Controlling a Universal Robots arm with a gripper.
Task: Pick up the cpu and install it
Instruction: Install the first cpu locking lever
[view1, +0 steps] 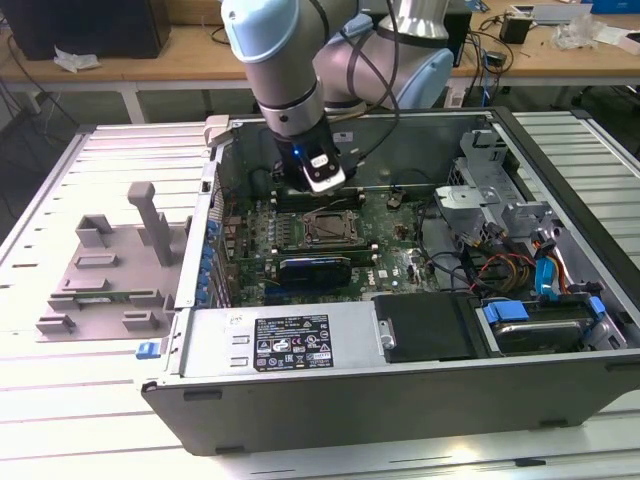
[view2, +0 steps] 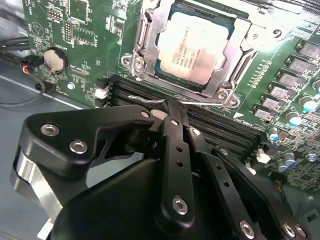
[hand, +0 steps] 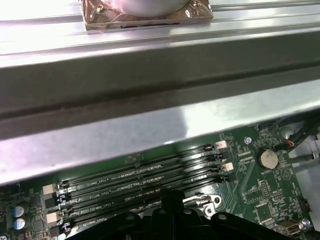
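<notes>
Hovering with gripper (view2: 170, 107) fingers pressed together, holding nothing, just above the memory slots (view2: 210, 125) inside the computer case (view1: 400, 400). Sitting just beyond the fingertips: the cpu (view2: 194, 46), lying flat in its socket (view2: 150, 55) on the motherboard (view2: 90, 30). Looking placed already; socket frame apparently lying closed over the cpu's edges.

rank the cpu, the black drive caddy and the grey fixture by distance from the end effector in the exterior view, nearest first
1. cpu, in its socket just below the end effector.
2. grey fixture, outside the case, on the exterior view's left.
3. black drive caddy, inside the case's front, toward the exterior view's right.
</notes>
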